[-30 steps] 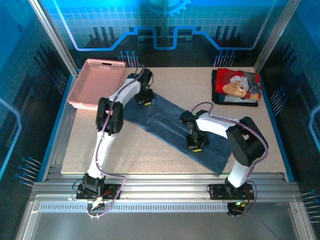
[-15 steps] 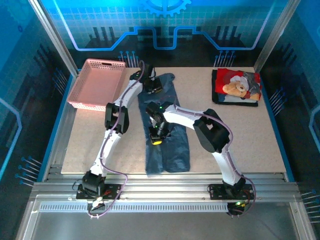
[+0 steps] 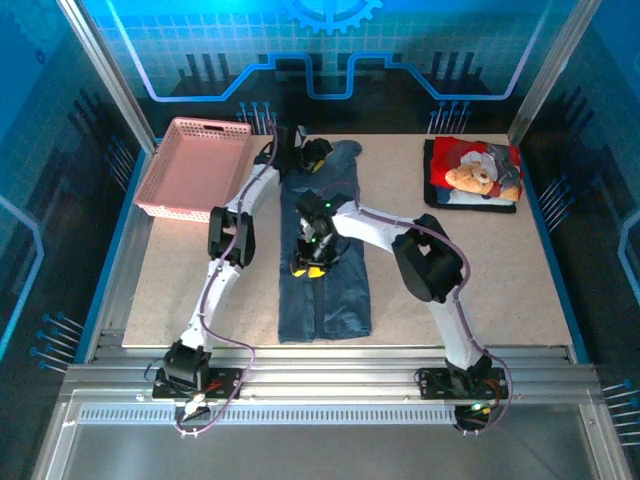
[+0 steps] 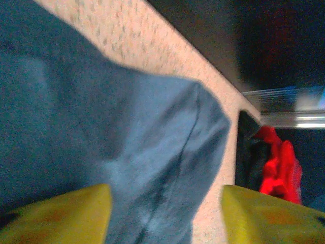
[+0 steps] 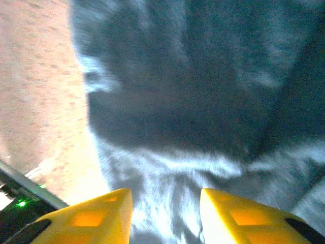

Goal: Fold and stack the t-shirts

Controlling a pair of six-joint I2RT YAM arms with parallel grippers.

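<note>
The dark slate-blue t-shirt point(image 3: 325, 300) lies stretched out down the middle of the surface point(image 3: 480, 280), one end close to the near edge and the other bunched up toward the far edge. The left gripper point(image 3: 316, 158) sits over that far, bunched end. From its wrist camera, its yellow fingers point(image 4: 61, 213) stand wide apart with nothing pinched, and the blue cloth runs loose below them. The right gripper point(image 3: 310, 265) hangs over the middle of the same shirt. Its fingers point(image 5: 86, 218) are also parted, with rumpled blue fabric lying beneath the gap and not held. Well off at the far right corner, the red and black teddy-bear t-shirt point(image 3: 472, 175) rests folded in a neat packet. The pink lattice basket point(image 3: 195, 160) sits at the far left.
</note>
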